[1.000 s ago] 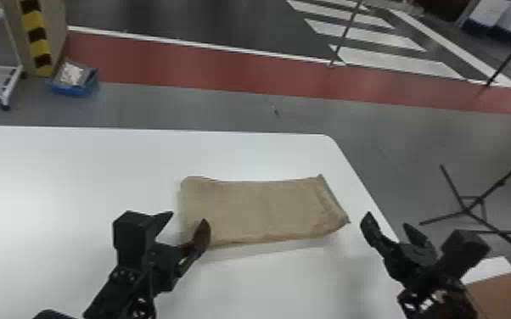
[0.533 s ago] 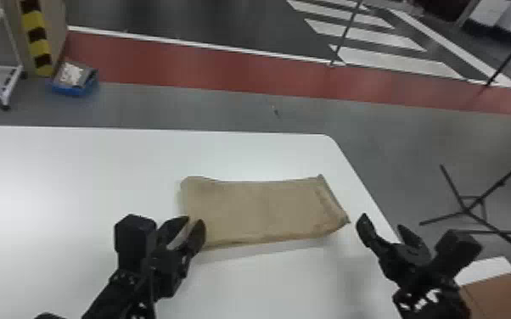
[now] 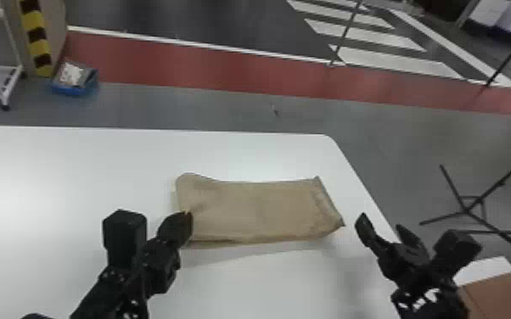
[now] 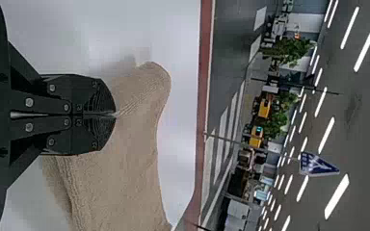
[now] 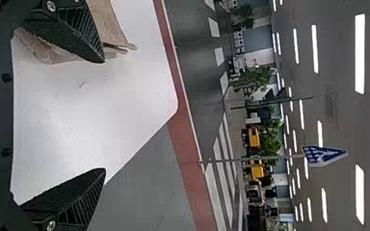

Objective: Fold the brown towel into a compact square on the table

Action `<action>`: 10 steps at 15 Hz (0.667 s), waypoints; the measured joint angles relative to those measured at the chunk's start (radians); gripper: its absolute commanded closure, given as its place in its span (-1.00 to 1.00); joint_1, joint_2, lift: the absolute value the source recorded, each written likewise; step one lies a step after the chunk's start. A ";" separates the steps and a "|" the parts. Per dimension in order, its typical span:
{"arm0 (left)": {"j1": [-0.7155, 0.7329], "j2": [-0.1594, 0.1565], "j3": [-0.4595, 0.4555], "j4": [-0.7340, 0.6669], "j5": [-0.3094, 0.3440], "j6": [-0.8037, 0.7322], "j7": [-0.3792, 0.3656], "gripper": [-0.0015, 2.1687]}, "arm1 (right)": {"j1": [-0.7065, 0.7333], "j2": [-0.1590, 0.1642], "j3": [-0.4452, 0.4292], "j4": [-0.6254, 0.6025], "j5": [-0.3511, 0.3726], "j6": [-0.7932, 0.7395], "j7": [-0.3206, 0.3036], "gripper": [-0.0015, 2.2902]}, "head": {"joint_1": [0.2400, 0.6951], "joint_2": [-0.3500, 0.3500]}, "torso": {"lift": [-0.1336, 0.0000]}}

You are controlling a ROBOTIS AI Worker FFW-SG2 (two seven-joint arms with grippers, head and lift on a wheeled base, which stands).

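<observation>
Pinching brown towel point(image 3: 263, 210) (left gripper point(image 3: 186, 217)).

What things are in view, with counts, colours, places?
towel: one, brown, on table
table: one, white, under towel
cart: one, white, far left
tray: one, blue, beside cart
band: one, yellow and black, far left
stand: one, black, right of table
panel: one, brown, lower right
strip: one, red, floor
stripes: several, white, floor
sign: one, blue, background
plants: several, green, background
left gripper: one, black, shut on towel
right gripper: one, black, right of towel
</observation>
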 measured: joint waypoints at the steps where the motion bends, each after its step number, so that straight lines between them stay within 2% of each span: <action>1: 0.009 0.001 0.020 -0.011 0.000 0.000 -0.004 0.60 | 0.000 0.000 0.001 0.000 0.000 0.000 0.000 -0.93 | 1.00 -1.00 | -0.84; 5: 0.058 0.016 0.127 -0.073 0.001 0.003 -0.012 0.60 | -0.001 0.002 0.004 0.000 -0.002 0.000 0.000 -0.93 | 1.00 -1.00 | -0.84; 10: 0.187 0.072 0.293 -0.211 -0.004 0.008 -0.018 0.60 | -0.012 0.002 0.023 0.002 -0.001 0.003 0.000 -0.93 | 1.00 -1.00 | -0.84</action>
